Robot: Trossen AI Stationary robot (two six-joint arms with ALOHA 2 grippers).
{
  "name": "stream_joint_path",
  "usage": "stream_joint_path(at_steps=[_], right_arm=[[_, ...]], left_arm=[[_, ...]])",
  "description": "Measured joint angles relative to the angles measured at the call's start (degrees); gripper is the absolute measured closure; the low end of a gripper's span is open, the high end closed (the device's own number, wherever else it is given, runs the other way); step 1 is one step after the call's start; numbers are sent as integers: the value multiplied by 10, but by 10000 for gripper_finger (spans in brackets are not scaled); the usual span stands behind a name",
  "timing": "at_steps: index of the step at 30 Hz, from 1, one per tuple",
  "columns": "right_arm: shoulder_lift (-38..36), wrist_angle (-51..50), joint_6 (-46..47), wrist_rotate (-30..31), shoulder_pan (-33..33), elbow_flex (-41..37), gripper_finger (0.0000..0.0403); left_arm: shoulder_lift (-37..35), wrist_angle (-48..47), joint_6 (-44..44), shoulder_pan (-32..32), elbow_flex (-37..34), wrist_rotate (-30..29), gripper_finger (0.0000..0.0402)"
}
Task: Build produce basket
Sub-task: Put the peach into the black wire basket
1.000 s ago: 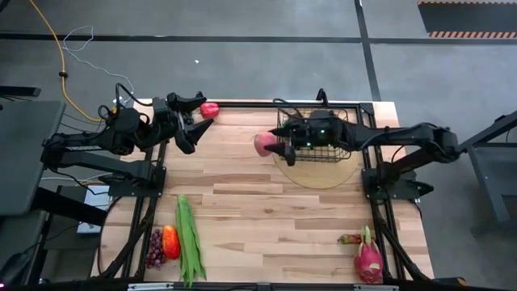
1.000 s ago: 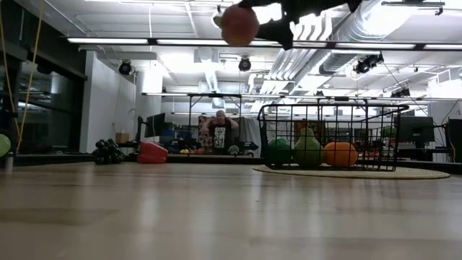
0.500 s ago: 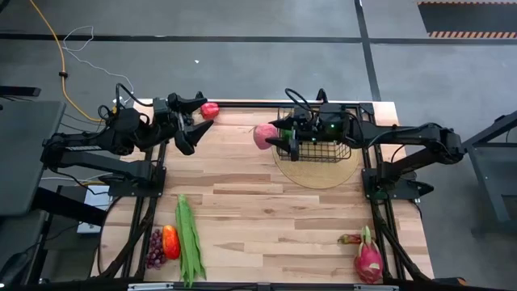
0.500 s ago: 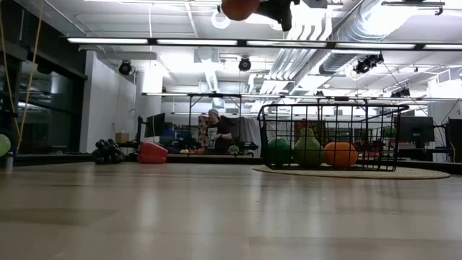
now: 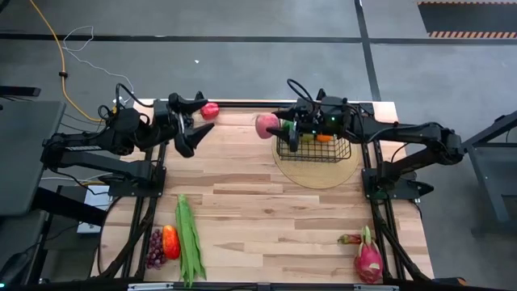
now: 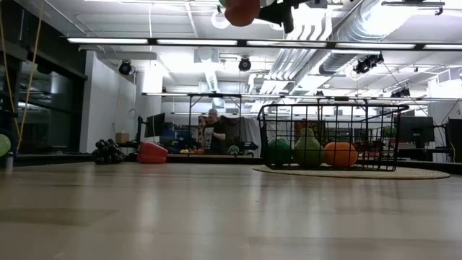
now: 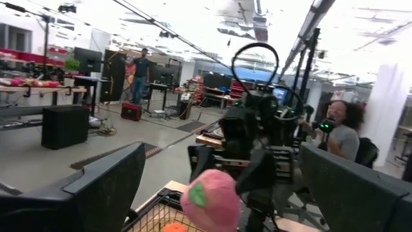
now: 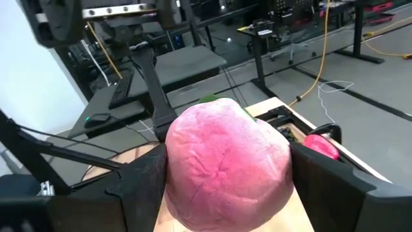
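My right gripper [image 5: 275, 129], clamped on the apple [image 5: 265, 124], hangs upper centre, just left of the basket [image 5: 317, 149]; releasing here drops it outside.

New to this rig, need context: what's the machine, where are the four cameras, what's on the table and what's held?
Two dark robot arms work at a wooden table. One camera looks straight down, one sits at table height, and one rides on each wrist. The right tool grips a pink apple in the air beside the basket, which sits on a round mat holding a few pieces of produce. The left tool waits, open, at the far edge near a red pepper. Grapes, another pepper, beans and a dragon fruit lie along the near edge.
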Motion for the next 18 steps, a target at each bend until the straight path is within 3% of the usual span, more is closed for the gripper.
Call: stream_joint_path(at_steps=[4,6,13,18], right_arm=[[-3,0,0,7,-11,0,115],[-7,-19,6,40,-19,3,115],[-4,-337,27,173,-69,104,115],[-3,-504,79,197,-114,108,115]], left_arm=[[0,-18,-5,0,0,3,6],[0,-28,-13,1,0,3,6],[2,-39,-32,20,0,0,6],[9,-39,-32,27,0,0,6]])
